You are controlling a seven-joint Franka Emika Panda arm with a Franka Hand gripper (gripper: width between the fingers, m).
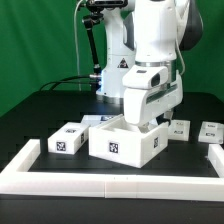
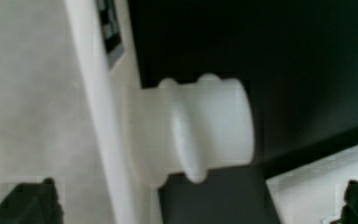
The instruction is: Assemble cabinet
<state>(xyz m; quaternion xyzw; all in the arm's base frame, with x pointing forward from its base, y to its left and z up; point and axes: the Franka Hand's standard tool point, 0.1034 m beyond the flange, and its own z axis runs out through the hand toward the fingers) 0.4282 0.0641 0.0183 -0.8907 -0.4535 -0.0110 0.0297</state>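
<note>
Black tabletop, green backdrop | exterior view: cabinet (image 1: 122, 143) sits mid-table inside the white border frame (image 1: 100, 178), apparently placed within easy reach; gripper (image 1: 150, 120) low at its far side | wrist view: fingers (image 2: 25, 203) spread wide, probably lining up a grasp; cabinet's round knob (image 2: 208, 130) between them, touching neither.

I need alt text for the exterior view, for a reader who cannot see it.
A white robot arm reaches down to a white cabinet on a black table; small marker-tagged blocks lie beside it, inside a low white frame.
</note>
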